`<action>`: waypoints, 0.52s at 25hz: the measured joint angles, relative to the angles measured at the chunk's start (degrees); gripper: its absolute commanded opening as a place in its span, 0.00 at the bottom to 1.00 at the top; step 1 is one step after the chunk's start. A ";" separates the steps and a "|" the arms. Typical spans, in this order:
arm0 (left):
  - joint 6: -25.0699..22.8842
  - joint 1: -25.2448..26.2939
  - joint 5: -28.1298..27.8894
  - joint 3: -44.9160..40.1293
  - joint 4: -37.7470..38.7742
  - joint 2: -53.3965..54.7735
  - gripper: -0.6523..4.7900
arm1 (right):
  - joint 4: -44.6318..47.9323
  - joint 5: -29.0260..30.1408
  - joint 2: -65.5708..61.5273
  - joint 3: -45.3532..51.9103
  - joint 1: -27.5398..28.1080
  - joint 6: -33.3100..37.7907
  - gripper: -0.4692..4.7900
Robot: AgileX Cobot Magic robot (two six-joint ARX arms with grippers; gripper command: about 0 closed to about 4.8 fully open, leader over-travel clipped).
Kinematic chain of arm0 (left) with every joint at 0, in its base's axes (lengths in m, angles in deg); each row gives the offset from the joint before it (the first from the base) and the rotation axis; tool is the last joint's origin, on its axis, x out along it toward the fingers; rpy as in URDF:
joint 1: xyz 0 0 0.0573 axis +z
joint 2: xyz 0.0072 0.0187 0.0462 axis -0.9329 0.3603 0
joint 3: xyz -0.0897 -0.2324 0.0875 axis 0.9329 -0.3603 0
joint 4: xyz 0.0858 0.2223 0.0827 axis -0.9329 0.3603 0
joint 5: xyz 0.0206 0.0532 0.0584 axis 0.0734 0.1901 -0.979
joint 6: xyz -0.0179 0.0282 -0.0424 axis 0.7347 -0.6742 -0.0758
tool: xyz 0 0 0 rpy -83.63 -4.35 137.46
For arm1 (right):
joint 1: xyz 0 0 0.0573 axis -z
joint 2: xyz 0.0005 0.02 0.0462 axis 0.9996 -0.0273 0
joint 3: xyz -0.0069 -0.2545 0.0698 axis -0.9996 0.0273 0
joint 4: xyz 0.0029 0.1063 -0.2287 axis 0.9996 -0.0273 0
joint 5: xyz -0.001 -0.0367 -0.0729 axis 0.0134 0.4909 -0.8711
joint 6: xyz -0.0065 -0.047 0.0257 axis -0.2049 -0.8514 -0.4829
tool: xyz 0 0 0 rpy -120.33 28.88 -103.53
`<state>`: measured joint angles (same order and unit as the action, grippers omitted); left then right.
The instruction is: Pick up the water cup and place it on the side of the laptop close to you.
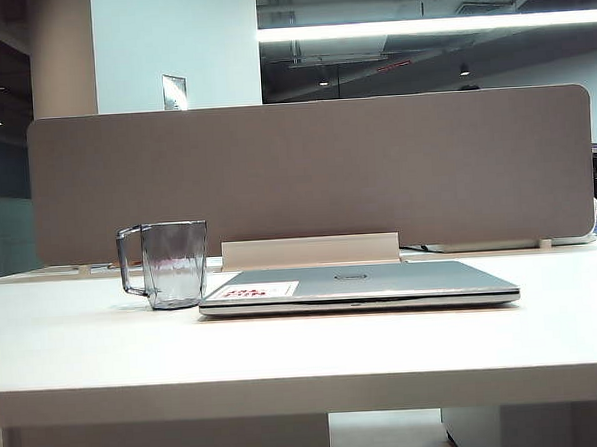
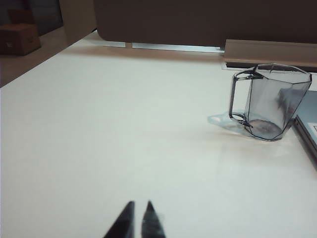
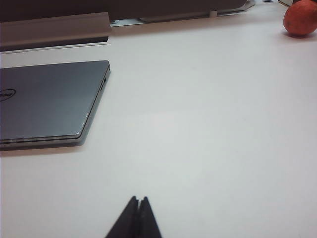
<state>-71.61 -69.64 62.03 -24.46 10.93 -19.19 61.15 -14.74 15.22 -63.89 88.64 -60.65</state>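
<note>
Left claw hovers low over bare worktop, tips a thin slit apart, nearly closed, holding nothing. Right claw has its tips pressed together, fully closed, empty, also over bare worktop. Neither claw shows in the exterior view.

Counts: one water cup, one laptop, one reddish round object at the far corner in the right wrist view.

The cup stands upright on the worktop just beside the laptop's left edge, slightly behind its front corner, handle pointing away from the laptop; whether they touch, can't tell. Laptop is closed, flat, with a white-and-red sticker at its near left corner.

Wide open worktop lies between both claws and the objects, and along the laptop's near edge. A divider panel closes off the back.
</note>
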 measured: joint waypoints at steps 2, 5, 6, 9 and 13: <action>0.00 0.00 0.00 0.00 0.00 0.00 0.16 | 0.00 0.00 0.00 0.02 0.00 -0.02 0.07; 0.00 0.00 0.00 0.00 -0.02 0.00 0.16 | 0.00 -0.02 0.02 0.02 0.00 -0.70 0.07; 0.00 0.00 0.00 0.00 -0.02 0.00 0.16 | 0.00 -0.02 0.02 0.02 0.00 -0.81 0.07; 0.00 0.00 0.00 0.00 -0.02 0.02 0.16 | 0.00 -0.02 0.02 0.00 0.00 -0.85 0.07; 0.00 0.00 0.11 0.00 -0.02 0.02 0.16 | 0.00 0.28 0.02 0.00 -0.02 -0.61 0.07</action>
<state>-71.61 -69.64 62.14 -24.46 10.91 -19.17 61.15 -14.45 15.24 -63.89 88.62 -61.26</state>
